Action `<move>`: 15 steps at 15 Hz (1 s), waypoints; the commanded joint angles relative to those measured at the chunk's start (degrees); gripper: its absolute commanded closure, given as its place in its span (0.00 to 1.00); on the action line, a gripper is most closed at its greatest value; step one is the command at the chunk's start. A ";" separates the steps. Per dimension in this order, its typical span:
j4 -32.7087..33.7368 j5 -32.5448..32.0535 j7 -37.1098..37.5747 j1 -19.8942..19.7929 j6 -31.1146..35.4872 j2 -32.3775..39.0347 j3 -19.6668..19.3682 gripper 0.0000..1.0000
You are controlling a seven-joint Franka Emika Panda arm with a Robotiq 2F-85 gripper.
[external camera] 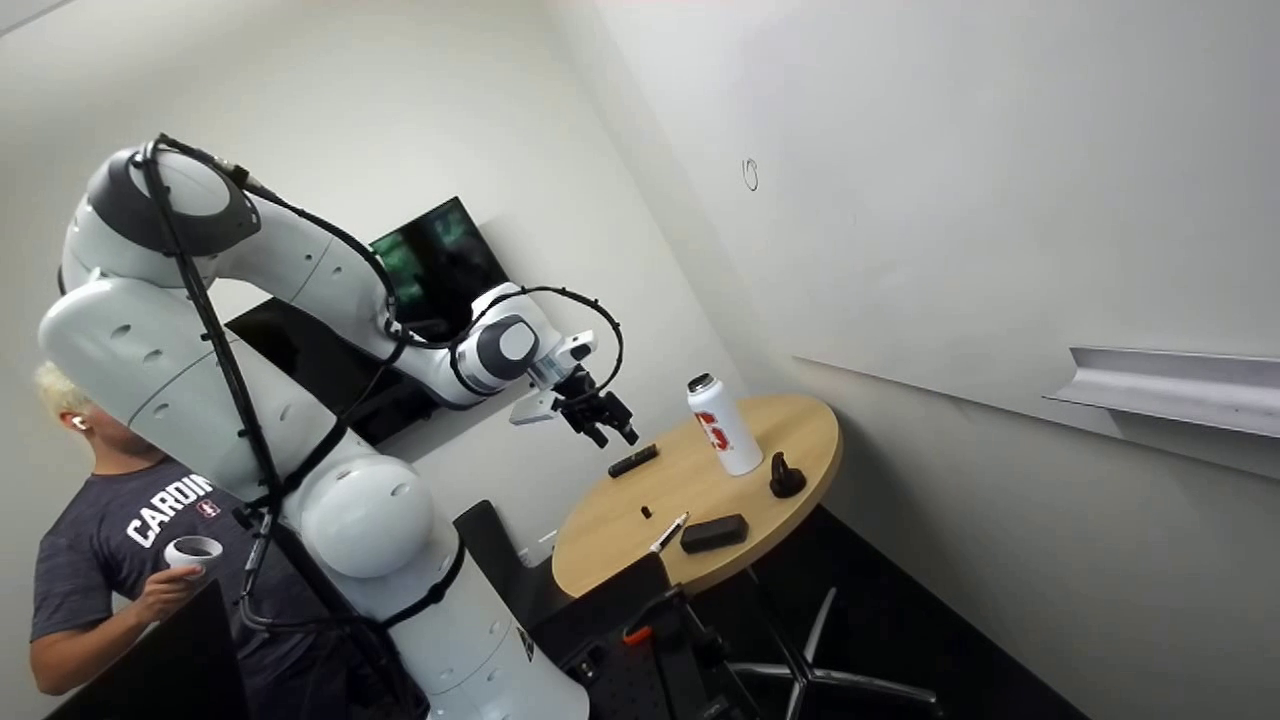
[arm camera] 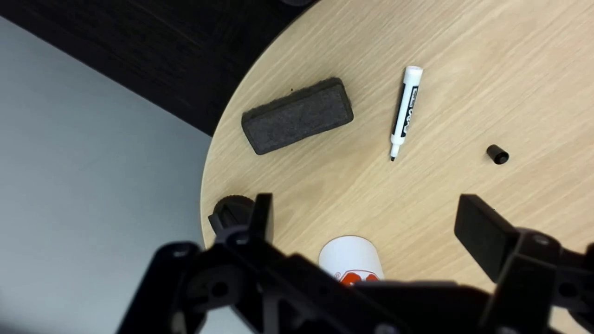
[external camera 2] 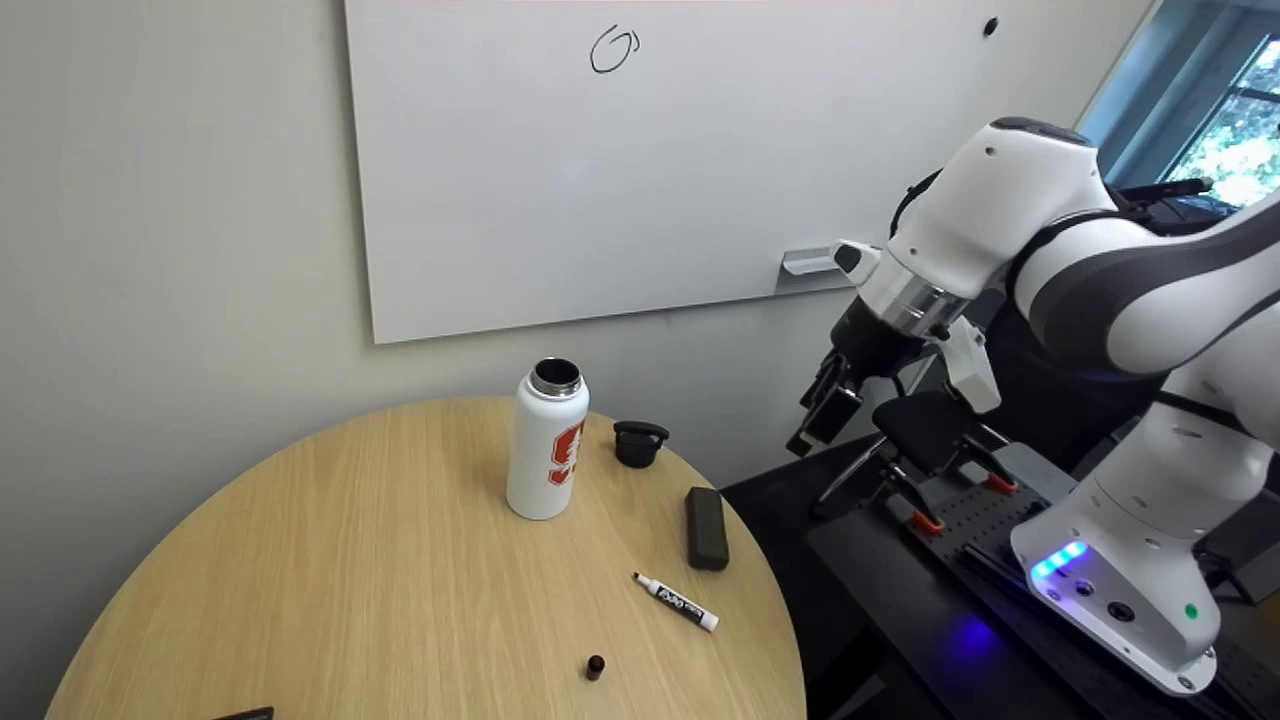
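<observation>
Away from the widely spread gripper (external camera: 616,437), a white bottle (external camera 2: 540,450) stands upright on the table (external camera 2: 350,560).

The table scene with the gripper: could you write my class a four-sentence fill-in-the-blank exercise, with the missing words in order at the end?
The white bottle is not lying down but standing ____.
Its emblem is mainly ____ in colour.
The small cap, lying apart from the marker, is coloured ____.
The gripper is not shut but ____.

Missing words: upright; red; black; open.
</observation>
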 commanded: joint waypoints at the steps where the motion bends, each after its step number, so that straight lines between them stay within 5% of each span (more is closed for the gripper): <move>1: 2.75 -9.34 10.81 -4.33 -1.31 5.12 5.69 0.00; 7: 8.04 -21.54 24.67 -6.40 0.46 18.01 10.60 0.00; 15: 19.48 -34.70 24.13 -3.08 5.80 39.27 3.90 0.00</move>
